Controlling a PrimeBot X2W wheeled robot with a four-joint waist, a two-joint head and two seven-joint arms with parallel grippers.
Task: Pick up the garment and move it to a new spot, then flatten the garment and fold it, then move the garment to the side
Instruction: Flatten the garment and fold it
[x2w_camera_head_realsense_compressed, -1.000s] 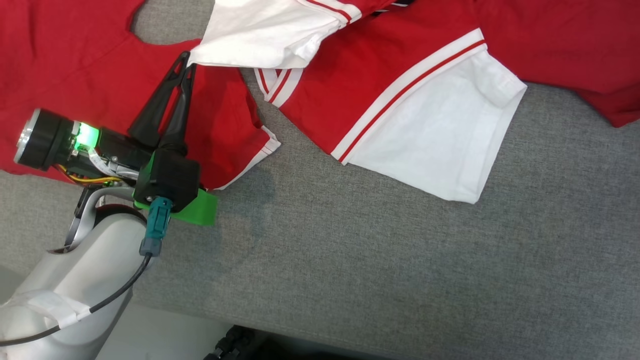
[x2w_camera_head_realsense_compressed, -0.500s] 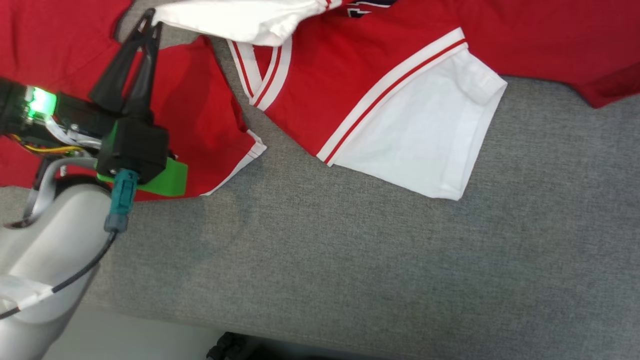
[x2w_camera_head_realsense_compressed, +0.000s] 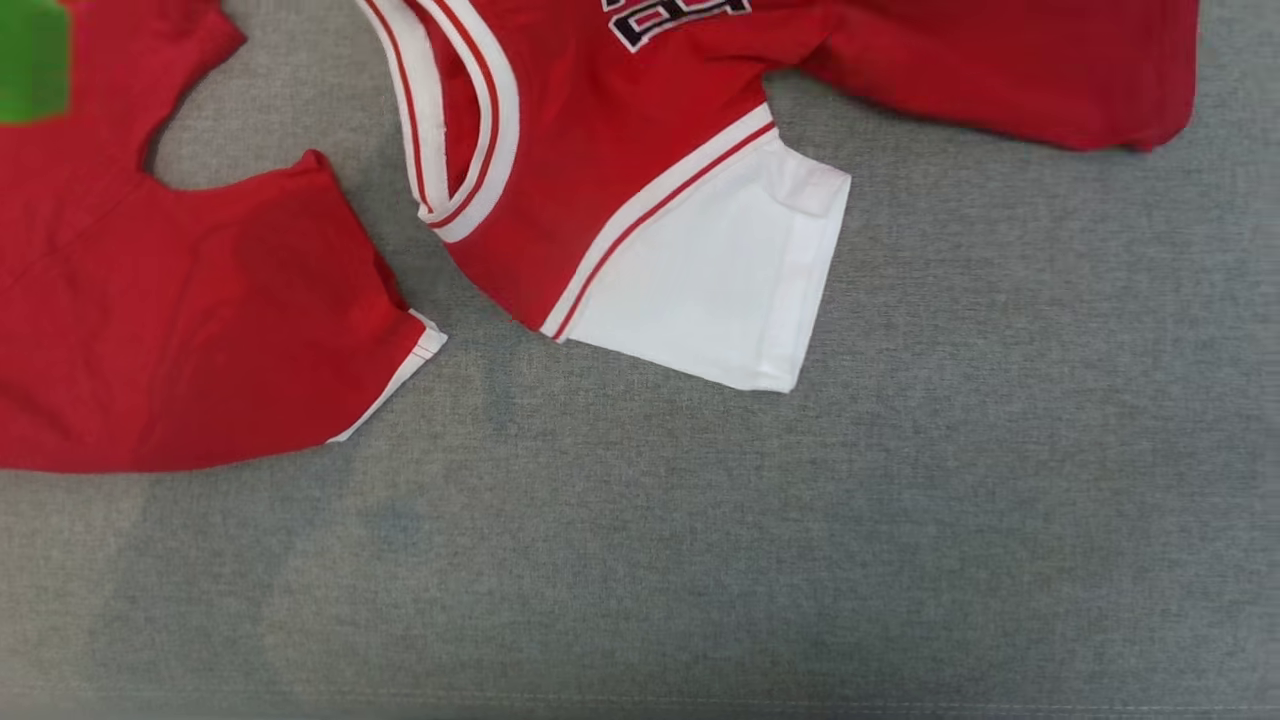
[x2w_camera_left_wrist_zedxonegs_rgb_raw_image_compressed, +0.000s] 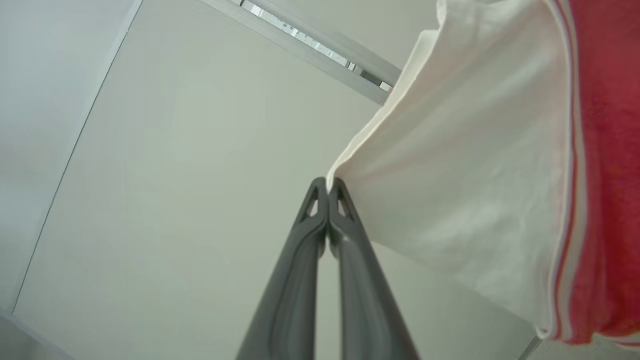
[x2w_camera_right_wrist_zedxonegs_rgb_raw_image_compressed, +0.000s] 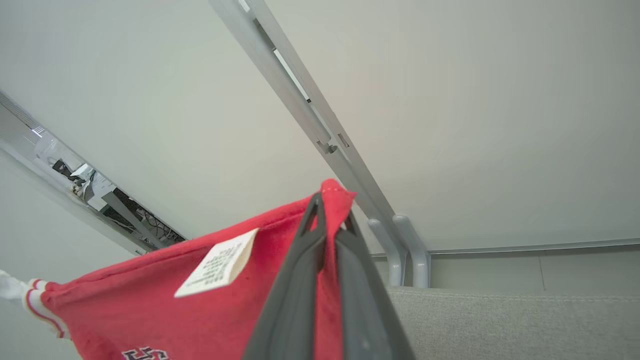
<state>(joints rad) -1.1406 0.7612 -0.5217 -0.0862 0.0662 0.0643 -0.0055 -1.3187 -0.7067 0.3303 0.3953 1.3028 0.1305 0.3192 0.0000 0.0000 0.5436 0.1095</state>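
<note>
The garment (x2w_camera_head_realsense_compressed: 620, 130) is a red jersey with white sleeves and dark lettering, partly spread on the grey surface in the head view. One white sleeve (x2w_camera_head_realsense_compressed: 720, 290) lies flat near the middle. In the left wrist view my left gripper (x2w_camera_left_wrist_zedxonegs_rgb_raw_image_compressed: 328, 187) is shut on the edge of the other white sleeve (x2w_camera_left_wrist_zedxonegs_rgb_raw_image_compressed: 475, 175), which hangs beside the fingers against the ceiling. In the right wrist view my right gripper (x2w_camera_right_wrist_zedxonegs_rgb_raw_image_compressed: 332, 220) is shut on a red corner of the garment (x2w_camera_right_wrist_zedxonegs_rgb_raw_image_compressed: 150, 310), and a white label (x2w_camera_right_wrist_zedxonegs_rgb_raw_image_compressed: 217, 270) shows beside it. A green piece of my left wrist (x2w_camera_head_realsense_compressed: 30, 60) shows at the head view's top left.
The grey fabric-covered table (x2w_camera_head_realsense_compressed: 800, 550) stretches bare below and right of the garment. A red panel (x2w_camera_head_realsense_compressed: 180, 320) lies at the left edge. Both wrist views look up at a pale ceiling with a metal rail (x2w_camera_right_wrist_zedxonegs_rgb_raw_image_compressed: 310, 120); two pale pipes (x2w_camera_right_wrist_zedxonegs_rgb_raw_image_compressed: 410, 250) rise behind the table edge.
The head view has shifted. My left arm has risen out past the top left, carrying the white sleeve up. My right gripper has closed on the red corner.
</note>
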